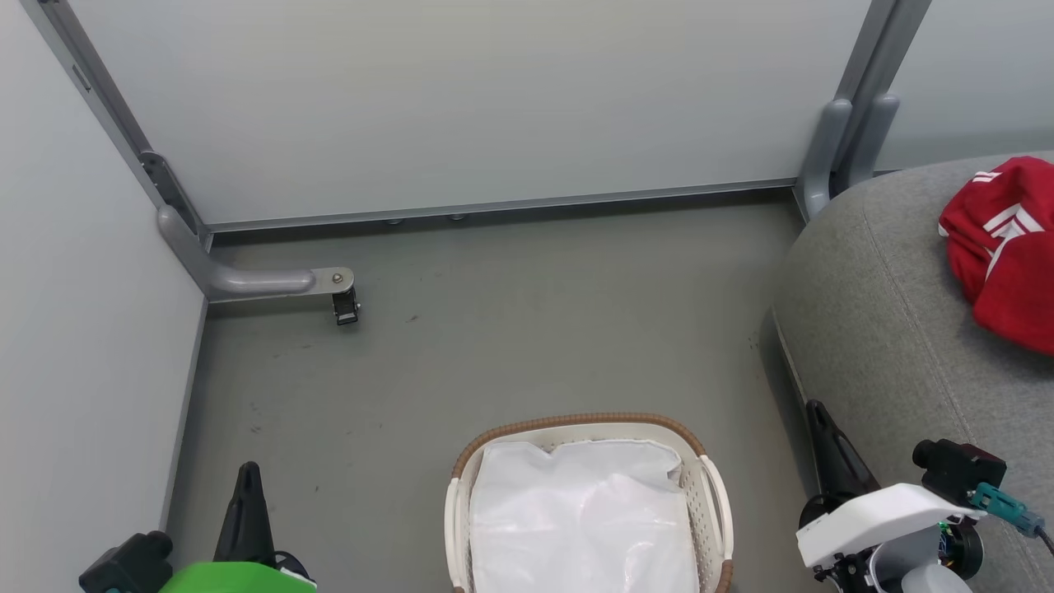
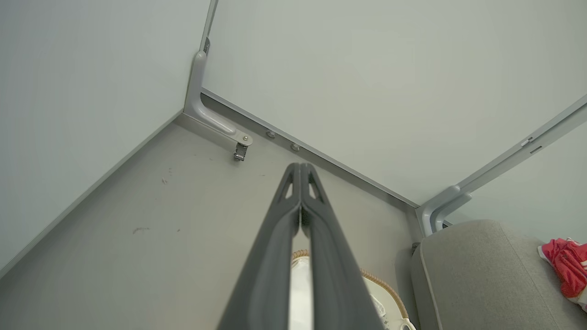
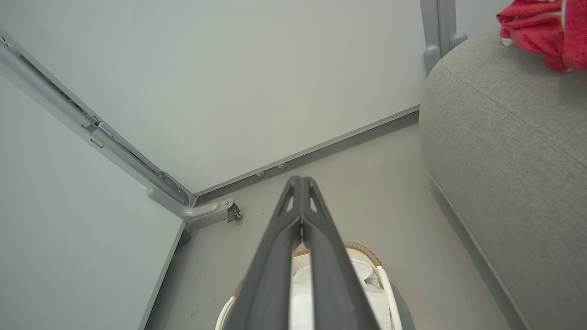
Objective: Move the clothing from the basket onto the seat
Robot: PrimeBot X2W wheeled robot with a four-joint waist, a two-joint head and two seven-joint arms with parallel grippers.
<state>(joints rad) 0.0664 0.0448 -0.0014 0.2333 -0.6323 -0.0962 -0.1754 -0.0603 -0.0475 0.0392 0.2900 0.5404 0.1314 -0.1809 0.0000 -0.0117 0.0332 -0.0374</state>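
Red clothing (image 1: pixel 1000 255) on seat (image 1: pixel 889 346) — basket (image 1: pixel 576 422) near, partition walls (image 1: pixel 461 107) behind.

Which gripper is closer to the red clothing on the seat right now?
Right. The right gripper is beside the seat, with the clothing lying on it further back. The left gripper is on the other side of the basket, much farther away.

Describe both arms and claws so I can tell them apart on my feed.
The left claw has long dark grey tapered fingers with triangular cut-outs near the tips, on a bright green wrist cover. The right claw has the same fingers on a white wrist cover, with a black camera block and a teal connector trailing a dark cable.
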